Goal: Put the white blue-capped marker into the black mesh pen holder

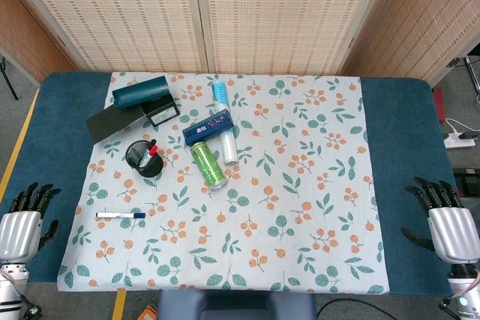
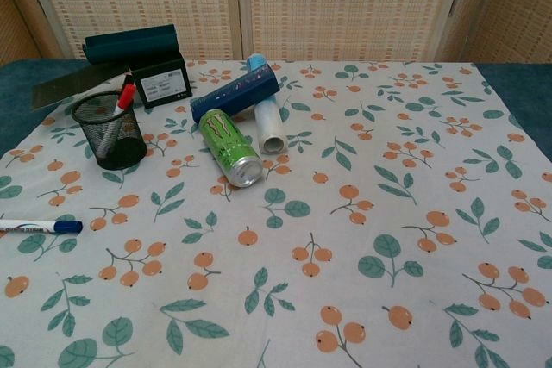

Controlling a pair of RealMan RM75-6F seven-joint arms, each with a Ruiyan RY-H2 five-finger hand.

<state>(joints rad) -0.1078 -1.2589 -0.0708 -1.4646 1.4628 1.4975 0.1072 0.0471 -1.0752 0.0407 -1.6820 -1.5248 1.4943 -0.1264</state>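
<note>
White blue-capped marker [image 1: 120,215] lies flat on the floral cloth [image 1: 300,207], near the left robot hand [image 1: 24,219], whose fingers are spread and empty; black mesh pen holder [image 1: 144,158] stands beyond it. Right robot hand [image 1: 442,219] rests apart, fingers spread, at the table [image 1: 397,148] edge

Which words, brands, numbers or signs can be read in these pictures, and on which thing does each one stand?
No text can be read in full.
Green can: a claw-like "M" logo; the other print is too blurred.
Black box: a white label, print too small.
Marker: small print on the barrel, unreadable.
Blue case: small light specks only, no legible words.
White tube: no legible print.
</note>
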